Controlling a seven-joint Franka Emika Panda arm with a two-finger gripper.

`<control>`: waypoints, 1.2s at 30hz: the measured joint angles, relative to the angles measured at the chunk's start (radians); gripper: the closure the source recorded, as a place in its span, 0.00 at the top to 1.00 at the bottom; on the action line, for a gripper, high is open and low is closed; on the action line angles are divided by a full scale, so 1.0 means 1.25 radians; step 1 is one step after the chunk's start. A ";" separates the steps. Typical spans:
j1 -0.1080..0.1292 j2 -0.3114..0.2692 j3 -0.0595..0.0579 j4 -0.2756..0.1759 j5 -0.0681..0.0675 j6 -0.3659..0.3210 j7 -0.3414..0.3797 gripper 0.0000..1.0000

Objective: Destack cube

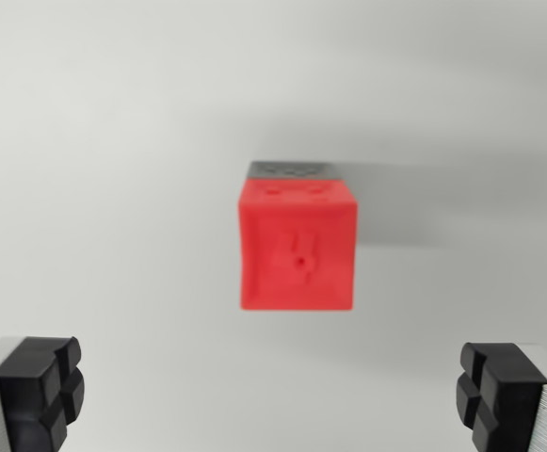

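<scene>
- The surface (113,141) fills the whole wrist view – plain pale grey-white, a bit blurry all over, with a soft shadow stretching off to the wrist view's right of the stack.
- The red cube (298,247) sits roughly in the middle of the view, slightly right of centre. It's on top of a darker cube, so it's still stacked. The face toward the camera has some kind of embossed mark with a small hole, too blurry to make out what it is.
- The dark cube (295,170) is underneath – only a thin grey-black strip of it peeks out past the red one's upper edge, with a faint pattern on it that I can't really read.
- The hand (273,395) is wide open, holding nothing – its two black fingers (40,388) sit way out in the bottom corners of the view, one on each side, with bare surface between them. Both are well apart from the cubes, which lie higher in the view and roughly centred between the two fingers.
</scene>
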 joint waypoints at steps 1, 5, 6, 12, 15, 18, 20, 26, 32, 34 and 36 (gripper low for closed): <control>-0.003 0.003 0.000 -0.004 0.001 0.006 -0.007 1.00; -0.012 0.016 -0.001 -0.018 0.004 0.024 -0.029 1.00; -0.015 0.020 -0.002 -0.022 0.006 0.030 -0.036 1.00; -0.021 0.055 -0.001 -0.033 0.011 0.073 -0.048 1.00; -0.021 0.075 0.000 -0.035 0.014 0.093 -0.050 1.00; -0.021 0.098 0.000 -0.037 0.016 0.118 -0.052 1.00; -0.021 0.108 0.001 -0.038 0.018 0.130 -0.053 1.00; -0.022 0.150 0.002 -0.039 0.025 0.173 -0.058 1.00; -0.023 0.180 0.004 -0.039 0.030 0.202 -0.061 1.00; -0.023 0.190 0.005 -0.038 0.031 0.212 -0.062 1.00; -0.024 0.200 0.006 -0.037 0.032 0.221 -0.063 1.00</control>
